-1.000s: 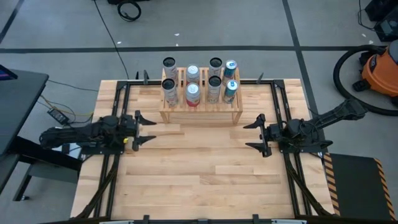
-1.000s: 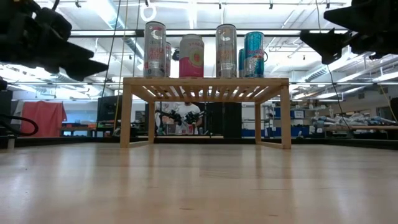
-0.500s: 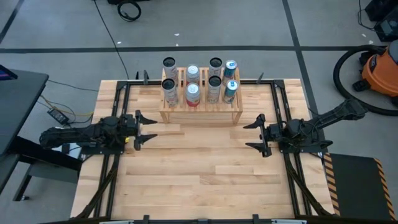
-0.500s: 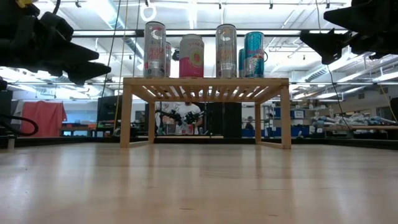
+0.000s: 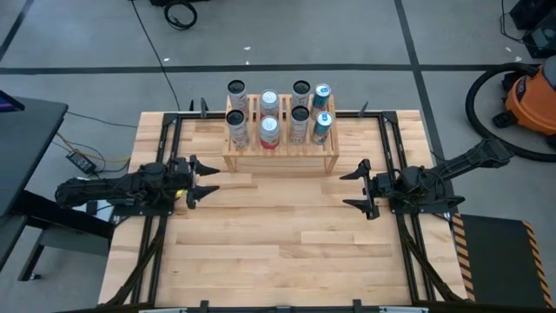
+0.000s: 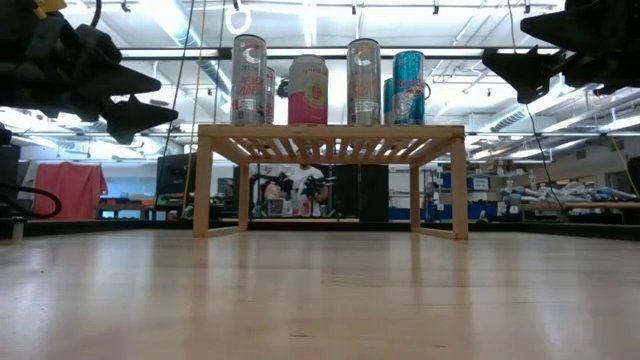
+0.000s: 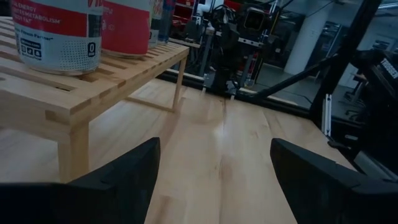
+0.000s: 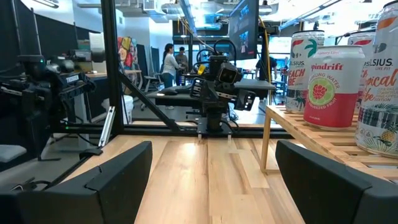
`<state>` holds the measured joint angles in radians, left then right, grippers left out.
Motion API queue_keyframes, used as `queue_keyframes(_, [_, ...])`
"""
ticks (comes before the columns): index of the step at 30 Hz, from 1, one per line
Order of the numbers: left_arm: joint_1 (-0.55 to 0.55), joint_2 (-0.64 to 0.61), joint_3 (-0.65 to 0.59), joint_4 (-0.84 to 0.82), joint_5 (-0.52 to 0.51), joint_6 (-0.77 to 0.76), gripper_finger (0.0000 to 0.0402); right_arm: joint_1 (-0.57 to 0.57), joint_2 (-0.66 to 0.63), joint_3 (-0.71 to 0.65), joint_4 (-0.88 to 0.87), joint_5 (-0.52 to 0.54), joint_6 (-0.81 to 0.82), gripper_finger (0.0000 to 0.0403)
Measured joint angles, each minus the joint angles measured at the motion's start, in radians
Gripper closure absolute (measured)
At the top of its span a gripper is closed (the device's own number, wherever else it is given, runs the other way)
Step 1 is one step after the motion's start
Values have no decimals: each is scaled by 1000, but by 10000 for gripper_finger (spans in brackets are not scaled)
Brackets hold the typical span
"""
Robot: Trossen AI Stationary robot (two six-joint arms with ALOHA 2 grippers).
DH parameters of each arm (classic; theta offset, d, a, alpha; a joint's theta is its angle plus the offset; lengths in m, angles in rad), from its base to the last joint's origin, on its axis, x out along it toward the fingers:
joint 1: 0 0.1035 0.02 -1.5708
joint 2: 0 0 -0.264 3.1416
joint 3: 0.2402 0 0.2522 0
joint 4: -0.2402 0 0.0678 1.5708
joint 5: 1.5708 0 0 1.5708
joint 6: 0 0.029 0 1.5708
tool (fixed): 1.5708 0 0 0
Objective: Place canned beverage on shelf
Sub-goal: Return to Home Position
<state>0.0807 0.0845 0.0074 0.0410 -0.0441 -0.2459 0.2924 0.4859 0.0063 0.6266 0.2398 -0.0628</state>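
The shelf [image 5: 280, 158], a pale wooden rack with a slatted top, stands on its legs at the table's far middle. Several cans [image 5: 269, 130] stand upright on its top: silver, pink and teal ones [image 6: 308, 90]. My left gripper [image 5: 208, 181] hovers level, left of the shelf's near left corner, open and holding nothing. My right gripper [image 5: 346, 190] hovers level, right of the shelf's near right corner, open and holding nothing. The left wrist view shows the shelf [image 7: 93, 81] and a can [image 7: 59, 31] beyond the gripper [image 7: 214, 146]. The right wrist view shows cans [image 8: 328, 84] beyond the gripper [image 8: 213, 146].
Black frame rails [image 5: 165, 148] run along the table's left and right sides. An orange vacuum [image 5: 530, 100] stands on the floor at the far right. Bare tabletop [image 5: 278, 243] fills the near half. People [image 8: 169, 62] stand in the room behind.
My left gripper has rolled about its own pointing line while staying in place; in the low view its two fingers now show one above the other. The right arm, the shelf and the cans have kept still.
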Motion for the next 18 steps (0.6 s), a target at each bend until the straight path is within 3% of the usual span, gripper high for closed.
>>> queue_keyframes(18, [0,0,0,5,3,3,95,1,-204,0,0,0,0,50])
